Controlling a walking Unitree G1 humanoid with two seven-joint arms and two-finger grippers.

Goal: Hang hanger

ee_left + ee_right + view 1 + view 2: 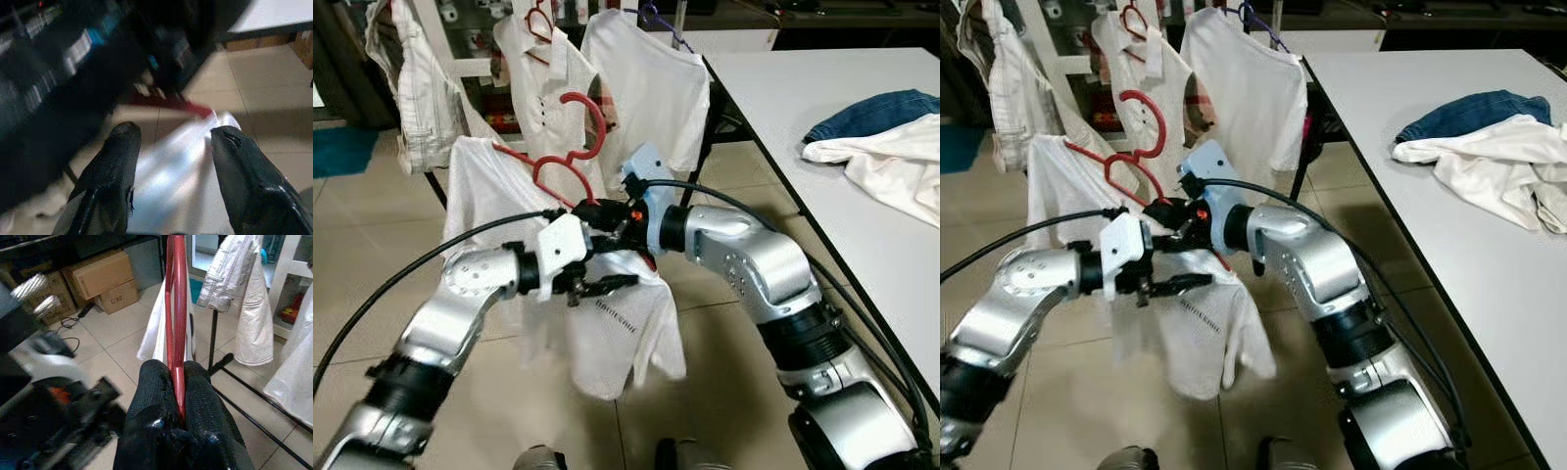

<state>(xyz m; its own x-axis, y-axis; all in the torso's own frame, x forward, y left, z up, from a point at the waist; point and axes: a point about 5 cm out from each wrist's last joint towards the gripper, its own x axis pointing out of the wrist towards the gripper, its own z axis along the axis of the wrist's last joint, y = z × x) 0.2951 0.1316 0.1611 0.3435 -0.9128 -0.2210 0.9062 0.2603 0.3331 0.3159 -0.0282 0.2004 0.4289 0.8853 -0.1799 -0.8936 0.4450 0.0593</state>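
A red hanger (570,168) carries a white T-shirt (607,338), which hangs in front of me over the tiled floor. My right gripper (599,211) is shut on the hanger just below its hook; the right wrist view shows the red hanger (176,308) clamped between the black fingers (156,391). My left gripper (610,285) is open, just under the right one and against the shirt's upper edge. In the left wrist view its fingers (120,156) stand apart, with the white T-shirt (181,186) and a bit of the red hanger (191,105) beyond them.
A clothes rack (710,137) stands behind with a white T-shirt (646,83), a buttoned white shirt (543,73) and a pair of white trousers. At the right, a white table (822,137) holds blue jeans (871,113) and a white garment (891,166). Cardboard boxes (98,276) sit on the floor.
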